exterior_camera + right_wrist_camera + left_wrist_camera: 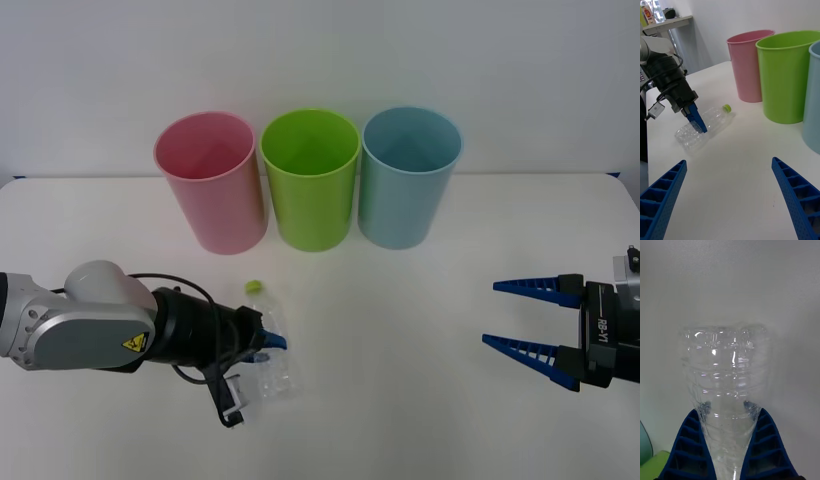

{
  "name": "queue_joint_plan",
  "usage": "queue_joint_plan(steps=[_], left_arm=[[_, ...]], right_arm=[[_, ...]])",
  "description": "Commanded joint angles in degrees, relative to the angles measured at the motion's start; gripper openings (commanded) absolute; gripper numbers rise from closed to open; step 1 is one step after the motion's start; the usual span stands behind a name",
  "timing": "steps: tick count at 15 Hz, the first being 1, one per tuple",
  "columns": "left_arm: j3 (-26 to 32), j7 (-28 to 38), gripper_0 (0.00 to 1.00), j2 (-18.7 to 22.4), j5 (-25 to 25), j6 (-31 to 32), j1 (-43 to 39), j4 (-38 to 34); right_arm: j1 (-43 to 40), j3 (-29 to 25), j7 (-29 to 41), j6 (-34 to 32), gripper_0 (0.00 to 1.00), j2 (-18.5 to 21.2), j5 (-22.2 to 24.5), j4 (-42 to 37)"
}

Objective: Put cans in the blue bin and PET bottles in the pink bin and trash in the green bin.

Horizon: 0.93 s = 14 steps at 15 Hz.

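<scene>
A clear ribbed PET bottle with a lime-green cap lies on its side on the white table, in front of the pink bin. My left gripper is shut on the bottle's middle. In the left wrist view its blue fingers squeeze the bottle narrow. The right wrist view shows the bottle with the left gripper clamped across it. The green bin stands in the middle and the blue bin to its right. My right gripper hangs open at the right, holding nothing.
The three bins stand upright in a row at the back of the table, rims nearly touching. In the right wrist view the pink bin, green bin and blue bin rise beyond the open right gripper.
</scene>
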<state>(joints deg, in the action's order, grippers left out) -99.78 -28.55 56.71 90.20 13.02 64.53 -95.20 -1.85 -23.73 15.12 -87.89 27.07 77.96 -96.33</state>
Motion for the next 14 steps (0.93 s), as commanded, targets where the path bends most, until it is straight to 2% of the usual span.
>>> queue_joint_plan(steps=[1, 3, 5, 12, 14], left_arm=[[-0.2, 0.7, 0.01, 0.5, -0.9, -1.9, 0.2, -0.3], [-0.2, 1.8, 0.01, 1.6, -3.2, -2.6, 0.2, -1.2], [-0.2, 7.5, 0.0, 2.5, -5.2, -2.6, 0.1, -1.8], [-0.2, 34.8, 0.0, 12.5, -7.6, -2.6, -1.6, -12.6], [-0.1, 42.3, 0.0, 15.0, -11.1, -3.1, -1.7, -16.6]], right_arm=[[0.0, 0.0, 0.0, 0.0, 0.78, 0.0, 0.0, 0.0], [0.0, 0.0, 0.0, 0.0, 0.78, 0.0, 0.0, 0.0], [0.0, 0.0, 0.0, 0.0, 0.78, 0.0, 0.0, 0.0], [0.0, 0.0, 0.0, 0.0, 0.78, 0.0, 0.0, 0.0], [0.0, 0.0, 0.0, 0.0, 0.78, 0.0, 0.0, 0.0]])
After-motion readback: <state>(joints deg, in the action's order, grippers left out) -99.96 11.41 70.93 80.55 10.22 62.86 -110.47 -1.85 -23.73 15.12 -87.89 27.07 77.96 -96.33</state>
